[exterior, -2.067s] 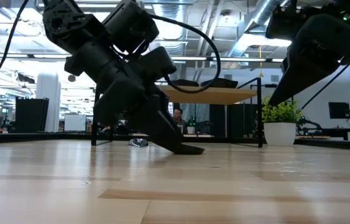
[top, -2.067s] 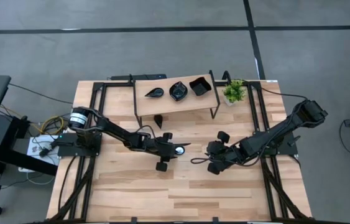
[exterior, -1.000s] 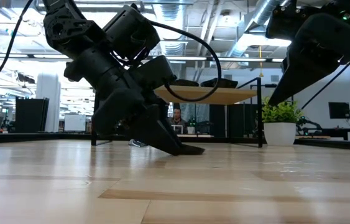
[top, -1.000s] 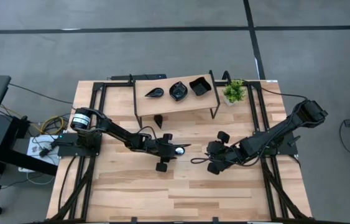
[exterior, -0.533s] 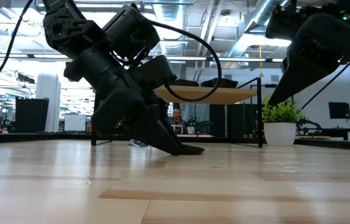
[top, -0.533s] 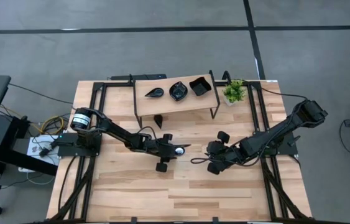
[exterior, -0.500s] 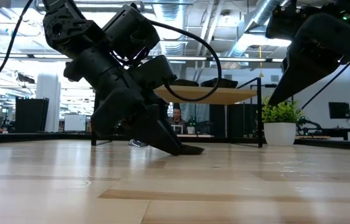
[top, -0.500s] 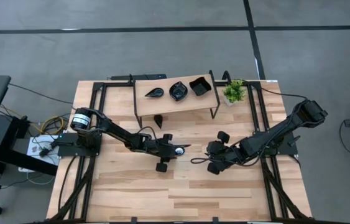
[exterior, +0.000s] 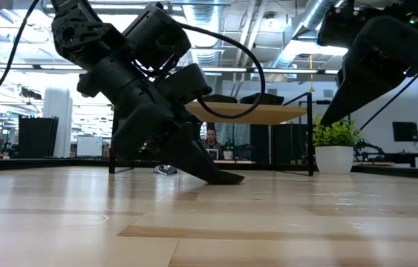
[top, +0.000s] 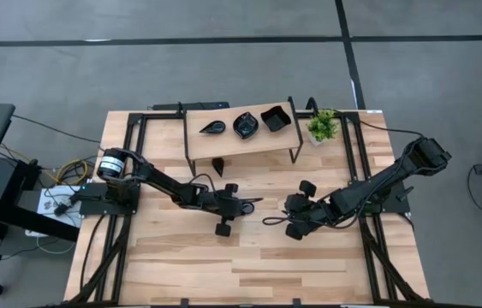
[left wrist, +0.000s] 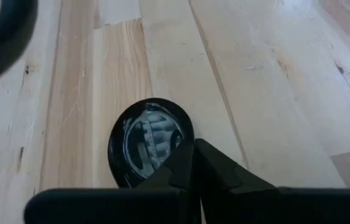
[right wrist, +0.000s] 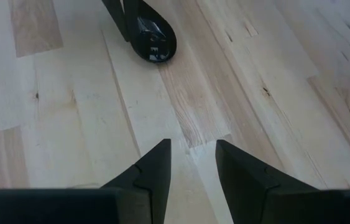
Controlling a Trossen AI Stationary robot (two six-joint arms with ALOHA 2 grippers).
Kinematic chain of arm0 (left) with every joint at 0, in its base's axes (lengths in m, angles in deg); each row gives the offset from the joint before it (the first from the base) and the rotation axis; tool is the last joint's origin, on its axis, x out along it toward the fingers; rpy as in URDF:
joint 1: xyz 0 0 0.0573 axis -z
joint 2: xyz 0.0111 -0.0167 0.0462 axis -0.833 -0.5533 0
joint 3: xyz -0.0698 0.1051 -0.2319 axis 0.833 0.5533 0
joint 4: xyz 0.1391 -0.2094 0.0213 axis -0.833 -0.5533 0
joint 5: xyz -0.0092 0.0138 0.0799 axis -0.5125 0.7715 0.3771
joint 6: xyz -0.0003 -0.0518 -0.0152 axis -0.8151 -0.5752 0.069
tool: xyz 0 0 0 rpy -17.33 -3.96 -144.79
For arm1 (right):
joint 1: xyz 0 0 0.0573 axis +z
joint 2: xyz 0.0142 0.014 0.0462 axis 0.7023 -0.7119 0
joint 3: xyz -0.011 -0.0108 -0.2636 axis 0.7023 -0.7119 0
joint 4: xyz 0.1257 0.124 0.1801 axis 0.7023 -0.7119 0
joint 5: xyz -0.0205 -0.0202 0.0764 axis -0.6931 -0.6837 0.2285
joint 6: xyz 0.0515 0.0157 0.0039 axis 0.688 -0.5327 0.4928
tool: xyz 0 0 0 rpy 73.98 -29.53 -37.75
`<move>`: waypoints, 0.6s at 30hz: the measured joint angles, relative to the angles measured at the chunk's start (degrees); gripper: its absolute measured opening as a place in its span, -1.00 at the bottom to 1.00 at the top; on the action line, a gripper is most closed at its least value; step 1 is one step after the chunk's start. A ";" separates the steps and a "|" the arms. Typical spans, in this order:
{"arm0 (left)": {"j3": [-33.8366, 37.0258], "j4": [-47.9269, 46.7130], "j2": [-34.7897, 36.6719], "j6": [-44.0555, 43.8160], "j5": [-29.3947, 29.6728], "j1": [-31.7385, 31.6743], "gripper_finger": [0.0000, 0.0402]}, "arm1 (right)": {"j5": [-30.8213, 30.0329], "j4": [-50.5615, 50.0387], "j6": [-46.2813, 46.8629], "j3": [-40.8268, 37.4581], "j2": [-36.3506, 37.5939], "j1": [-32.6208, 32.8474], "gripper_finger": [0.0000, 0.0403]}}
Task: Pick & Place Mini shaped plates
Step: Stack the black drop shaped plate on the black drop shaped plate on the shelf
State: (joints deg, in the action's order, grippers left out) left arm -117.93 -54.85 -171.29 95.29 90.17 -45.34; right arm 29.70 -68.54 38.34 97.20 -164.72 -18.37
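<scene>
The small glossy black teardrop-shaped plate (left wrist: 148, 144) lies flat on the light wooden table (top: 249, 257), near its middle, in front of the raised wooden shelf (top: 241, 141). What has just changed is the grip: over the last second the left gripper (left wrist: 192, 163) has drawn its two dark fingers together, and they now meet on the near rim of this plate, pinching its edge. In the low view the fingertips press down at the table with the thin plate (exterior: 225, 178) jutting from them, not yet lifted. That suggests the pick is just made and the lift comes next; a thin rim pinch on a glossy dish may slip. Three more black plates, a leaf-shaped one (top: 213, 127), a scalloped round one (top: 245, 125) and a square one (top: 275, 118), sit on the shelf top. The right gripper (right wrist: 192, 163) has not moved; it hovers over bare table to the right, fingers parted and holding nothing
</scene>
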 joint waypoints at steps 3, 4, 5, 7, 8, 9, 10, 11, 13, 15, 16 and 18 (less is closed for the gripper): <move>0.00 0.01 0.35 0.08 -0.01 0.41 -0.93 | 0.00 0.00 0.00 0.00 0.00 0.00 -0.39; 0.00 0.02 0.65 0.07 -0.05 0.56 -0.93 | 0.02 0.00 0.00 0.00 0.00 0.00 -0.39; 0.00 0.00 0.96 0.07 -0.18 0.56 -0.93 | 0.00 0.00 0.00 0.00 0.00 0.00 -0.39; 0.01 -0.29 1.78 0.07 -0.26 0.57 -0.92 | 0.02 0.00 0.00 0.00 0.00 0.00 -0.39; 0.01 -0.22 2.26 0.07 -0.24 0.56 -0.92 | 0.02 0.00 0.00 0.00 0.00 0.00 -0.39; 0.02 -0.27 2.84 0.11 -0.24 0.56 -0.93 | 0.02 0.00 0.00 0.00 0.00 0.00 -0.39; 0.02 -0.13 3.39 0.30 -0.22 0.53 -0.93 | 0.02 0.00 0.00 0.00 0.00 0.00 -0.39; 0.00 -0.19 3.94 0.59 -0.22 0.53 -0.94 | 0.02 0.00 0.00 0.00 0.00 0.00 -0.39; 0.02 -0.55 5.15 1.46 -0.13 0.54 -0.94 | 0.02 0.00 0.00 0.00 0.00 0.00 -0.39; 0.02 -0.66 6.59 1.60 0.21 0.53 -0.94 | 0.02 0.00 0.00 0.00 0.00 -0.02 -0.39; 0.02 -0.77 7.45 1.61 0.24 0.53 -0.94 | 0.02 0.00 0.00 0.00 0.00 0.00 -0.39; 0.02 -1.43 9.12 1.60 0.36 0.53 -0.93 | 0.02 0.00 -0.02 0.00 0.00 -0.02 -0.39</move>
State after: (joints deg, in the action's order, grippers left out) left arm -117.91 -56.28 -162.16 96.89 90.53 -44.81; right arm 29.72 -68.54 38.32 97.20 -164.72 -18.39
